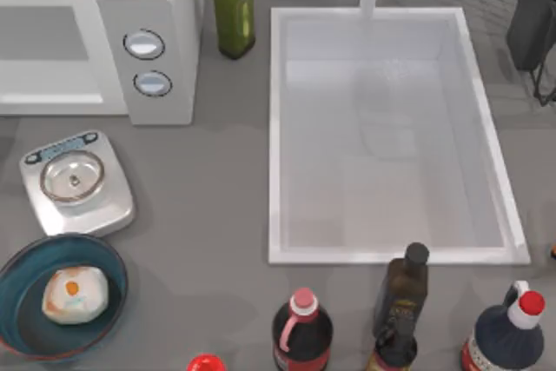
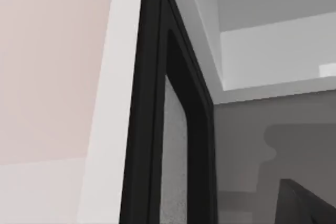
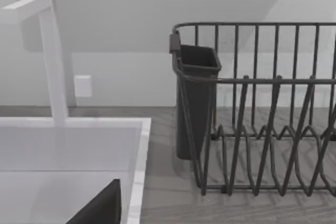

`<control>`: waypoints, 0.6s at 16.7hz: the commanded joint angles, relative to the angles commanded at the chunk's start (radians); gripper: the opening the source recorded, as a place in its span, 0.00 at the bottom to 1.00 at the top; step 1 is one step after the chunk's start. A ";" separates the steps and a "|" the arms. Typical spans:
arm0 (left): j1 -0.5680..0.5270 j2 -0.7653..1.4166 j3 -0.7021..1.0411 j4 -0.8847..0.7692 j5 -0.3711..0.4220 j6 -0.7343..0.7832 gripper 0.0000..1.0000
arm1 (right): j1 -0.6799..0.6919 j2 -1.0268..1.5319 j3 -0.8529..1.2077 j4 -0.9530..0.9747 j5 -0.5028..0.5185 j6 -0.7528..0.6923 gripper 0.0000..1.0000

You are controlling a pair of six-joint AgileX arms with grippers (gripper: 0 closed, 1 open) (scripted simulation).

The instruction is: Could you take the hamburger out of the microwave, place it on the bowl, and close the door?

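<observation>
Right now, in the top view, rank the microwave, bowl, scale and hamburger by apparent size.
1. microwave, though cut off by the frame edge
2. bowl and scale, too alike to rank; the bowl is partly cropped
3. hamburger, sitting in the bowl

Even, bright, diffuse rendered light, faint soft shadows, no glare, slightly soft focus

I see open grey counter mid-frame between the scale point(image 1: 76, 183) and sink point(image 1: 391, 254), green bottle point(image 1: 234, 11) crowding the microwave point(image 1: 165, 32) at upper left, bottles point(image 1: 404, 301) lining the lower edge, dish rack point(image 1: 534, 23) blocking upper right
</observation>
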 joint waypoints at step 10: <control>0.546 0.697 0.582 -0.412 0.409 0.397 0.00 | 0.000 0.000 0.000 0.000 0.000 0.000 1.00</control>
